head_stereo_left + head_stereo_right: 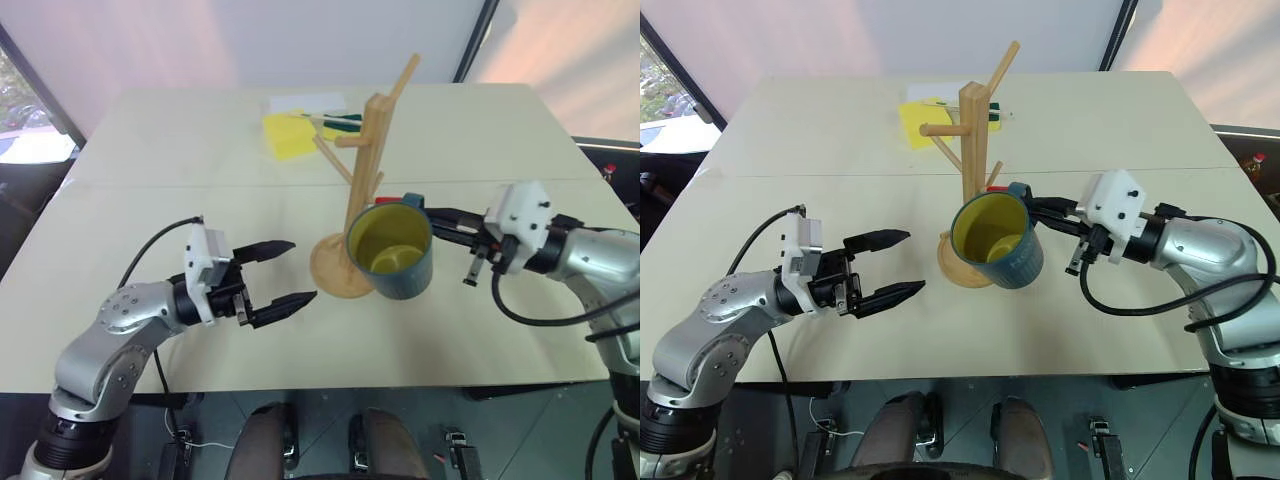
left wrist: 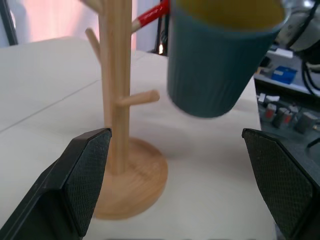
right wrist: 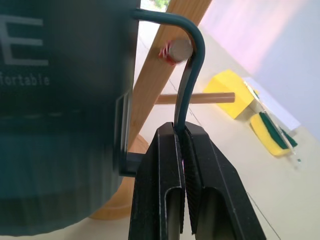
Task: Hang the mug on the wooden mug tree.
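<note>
Right wrist view | right pincer (image 3: 184, 150) clamps mug (image 1: 392, 252) handle | left pincer (image 1: 283, 272) released | sponges (image 1: 288, 135) behind wooden mug tree (image 1: 362, 170)

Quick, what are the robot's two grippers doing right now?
Left gripper: open, holding nothing.
Right gripper: shut on the mug handle, mug lifted beside the tree.

We see the mug tree (image 1: 360, 190) in pale matt wood, 1 peg tip glossy red; the mug (image 1: 392, 252) ribbed matt teal, glossy yellow-green inside; right gripper (image 3: 183, 145) pads cross-hatched black; table (image 1: 150, 160) smooth matt cream.
</note>
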### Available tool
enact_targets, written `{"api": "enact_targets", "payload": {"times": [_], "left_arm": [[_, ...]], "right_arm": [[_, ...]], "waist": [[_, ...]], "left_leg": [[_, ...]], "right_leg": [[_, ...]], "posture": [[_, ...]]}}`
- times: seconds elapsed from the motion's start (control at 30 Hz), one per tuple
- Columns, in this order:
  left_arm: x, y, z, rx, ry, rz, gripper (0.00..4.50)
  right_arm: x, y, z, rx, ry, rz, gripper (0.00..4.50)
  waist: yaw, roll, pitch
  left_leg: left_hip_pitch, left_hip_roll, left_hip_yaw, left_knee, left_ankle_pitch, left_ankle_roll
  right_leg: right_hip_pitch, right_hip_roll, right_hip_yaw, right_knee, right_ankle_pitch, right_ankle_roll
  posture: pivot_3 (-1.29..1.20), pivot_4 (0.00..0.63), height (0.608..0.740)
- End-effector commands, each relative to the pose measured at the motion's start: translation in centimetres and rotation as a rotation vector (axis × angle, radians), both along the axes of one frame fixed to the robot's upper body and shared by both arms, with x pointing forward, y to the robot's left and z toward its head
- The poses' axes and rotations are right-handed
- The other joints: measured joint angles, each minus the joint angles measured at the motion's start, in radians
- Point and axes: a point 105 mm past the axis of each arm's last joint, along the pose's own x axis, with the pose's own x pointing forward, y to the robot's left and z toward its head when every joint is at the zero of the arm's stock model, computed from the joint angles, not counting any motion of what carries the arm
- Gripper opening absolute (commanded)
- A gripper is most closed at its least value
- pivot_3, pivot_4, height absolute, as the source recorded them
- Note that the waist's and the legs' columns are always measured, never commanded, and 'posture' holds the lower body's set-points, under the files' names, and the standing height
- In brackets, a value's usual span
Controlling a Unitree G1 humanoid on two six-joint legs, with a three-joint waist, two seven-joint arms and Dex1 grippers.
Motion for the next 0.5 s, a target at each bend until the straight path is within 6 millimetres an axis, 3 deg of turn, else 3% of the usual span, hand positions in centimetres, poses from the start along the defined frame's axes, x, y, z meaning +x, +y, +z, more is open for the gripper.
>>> {"api": "enact_targets", "payload": {"times": [0.03, 0.13, 0.23, 0.4, 0.5], "left_arm": [[-0.5, 0.1, 1.4, -0.007, -0.049, -0.006, 4.50], [-0.6, 0.0, 1.5, -0.006, -0.052, -0.004, 4.50], [-0.5, 0.0, 1.6, -0.007, -0.056, 0.001, 4.50], [-0.4, 0.1, 1.6, -0.010, -0.055, 0.010, 4.50], [0.0, 0.4, 1.6, -0.014, -0.047, 0.036, 4.50]], "right_arm": [[0.3, 0.2, 0.9, -0.003, -0.051, 0.008, 0.05], [0.6, 0.1, 1.1, 0.001, -0.060, 0.003, 0.05], [0.7, 0.1, 1.5, 0.018, -0.060, 0.001, 0.85], [0.8, -0.9, 2.1, 0.024, -0.100, -0.043, 3.31], [1.1, -2.8, 2.5, 0.082, -0.098, -0.117, 3.31]], "waist": [[0.000, 0.000, 0.000], [0.000, 0.000, 0.000], [0.001, -0.001, 0.000], [0.000, -0.001, 0.000], [0.002, -0.001, 0.000]], "left_leg": [[0.000, 0.000, 0.000, 0.000, 0.000, 0.000], [0.000, 0.000, 0.000, 0.000, 0.000, 0.000], [0.000, 0.000, 0.000, 0.000, 0.000, 0.000], [0.000, 0.000, 0.000, 0.001, 0.000, 0.000], [0.000, 0.000, 0.000, 0.001, 0.000, 0.000]], "right_leg": [[0.000, 0.000, 0.000, 0.000, 0.000, 0.000], [0.000, 0.000, 0.000, 0.000, 0.000, 0.000], [0.000, 0.000, 0.000, 0.000, 0.000, 0.000], [0.000, 0.000, 0.000, 0.000, 0.000, 0.000], [0.001, 0.000, 0.000, 0.000, 0.000, 0.000]], "posture": [[0.00, 0.150, 0.730], [0.00, 0.150, 0.730], [0.00, 0.150, 0.730], [0.00, 0.150, 0.730], [0.00, 0.150, 0.730]]}}
